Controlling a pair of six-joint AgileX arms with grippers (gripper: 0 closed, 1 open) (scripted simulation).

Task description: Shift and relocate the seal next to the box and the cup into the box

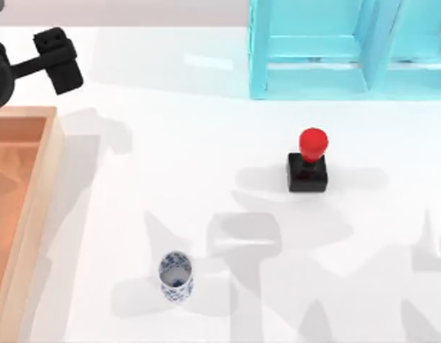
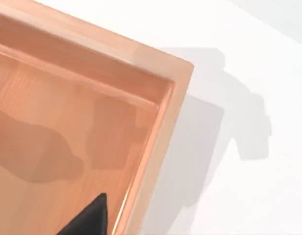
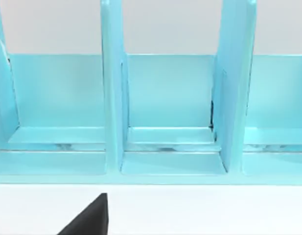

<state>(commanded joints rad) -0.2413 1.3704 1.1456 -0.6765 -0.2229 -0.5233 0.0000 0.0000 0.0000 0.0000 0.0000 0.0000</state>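
I see my left gripper upper left, above the box; its finger spread I cannot tell. Seal stands right of center, cup lower center.

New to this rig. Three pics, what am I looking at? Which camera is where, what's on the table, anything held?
It is a simulated pair of AgileX arms at a white table. The top view looks down from above. Part of the left arm shows at the top left corner, above the box, a shallow wooden tray at the left edge. The seal, a black block with a red knob, stands right of centre. The cup, white with blue pattern, stands upright near the front. A light blue shelf sits at the back.

The left wrist view looks down on a corner of the box. The right wrist view faces the shelf. Nothing appears to be held.
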